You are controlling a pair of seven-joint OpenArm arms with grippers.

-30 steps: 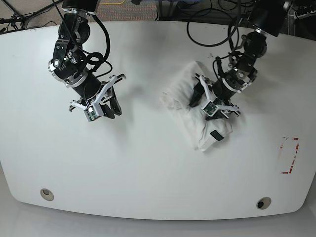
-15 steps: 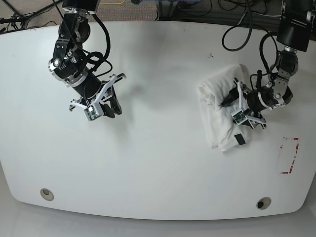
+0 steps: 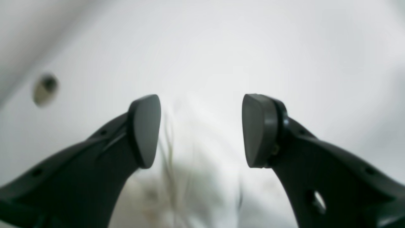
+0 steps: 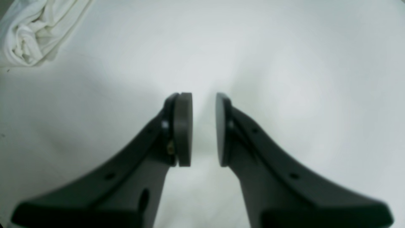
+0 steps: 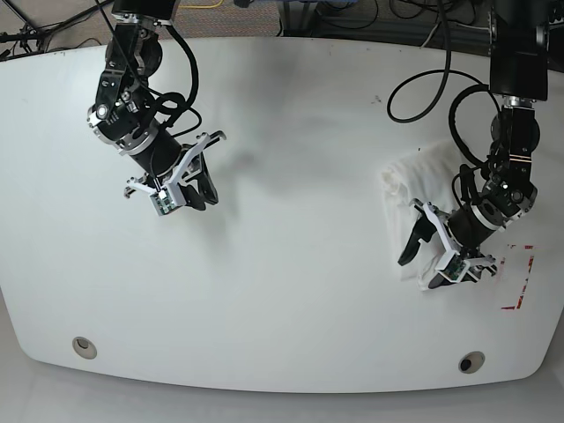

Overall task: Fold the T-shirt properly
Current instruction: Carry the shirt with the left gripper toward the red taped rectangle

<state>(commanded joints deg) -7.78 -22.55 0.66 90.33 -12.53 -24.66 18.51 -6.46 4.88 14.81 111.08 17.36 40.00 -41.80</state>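
Lying bunched on the worktop [image 5: 282,291] near its right edge in the base view, the T-shirt [image 5: 407,181] sits as a compact white bundle. The left claw [image 5: 434,257] is spread above its lower end, pinching nothing. The right claw [image 5: 181,185] hovers well apart over bare surface, its pads [image 4: 183,129] nearly together and empty. Judging by the bundle, a good finish means letting go cleanly, lifting straight up so no cloth snags, and checking that edges lie flat.

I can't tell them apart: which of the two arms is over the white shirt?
The left arm's gripper, on the base view's right, over the bunched T-shirt. The right gripper hangs over bare table.
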